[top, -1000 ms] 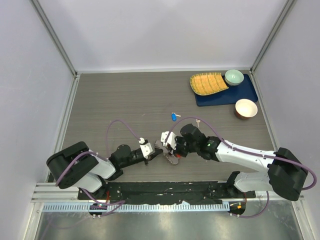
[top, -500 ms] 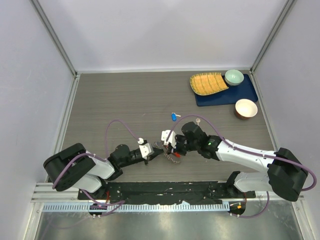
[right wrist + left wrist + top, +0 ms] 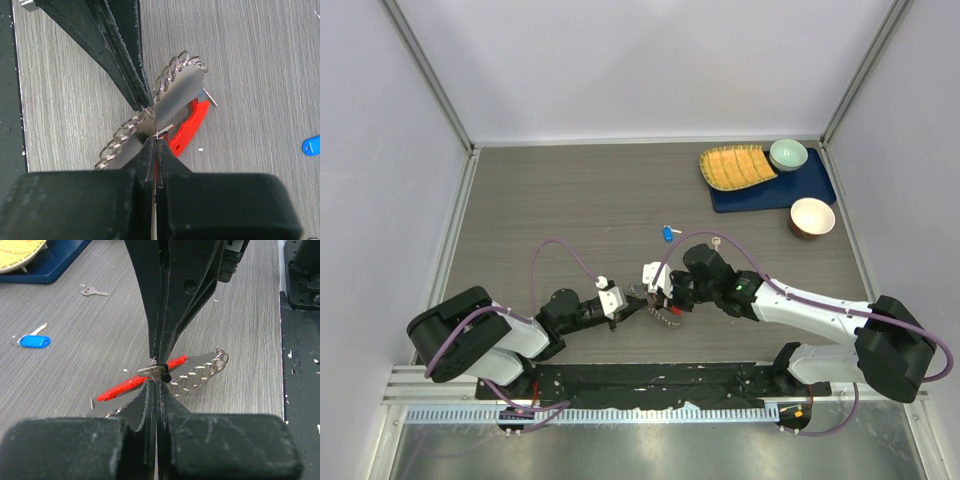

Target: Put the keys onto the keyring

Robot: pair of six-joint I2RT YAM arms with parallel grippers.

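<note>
Since the thin silvery wire-chain keyring with its long red fob is light, floppy and slippery, I'd pinch it at the stiff fob. It lies lower centre of the overhead view, where my left gripper and right gripper meet, both clenched on it. The blue-headed key and plain silver key lie loose above. A second ago the chain sat slightly lower

The grey wood-grain desk carries a small blue-headed metal key near its middle, with a plain silver metal key close by on the right. A dark blue rectangular mat lies in the far right corner. A round brown bowl with a white inside stands at the mat's near edge.
</note>
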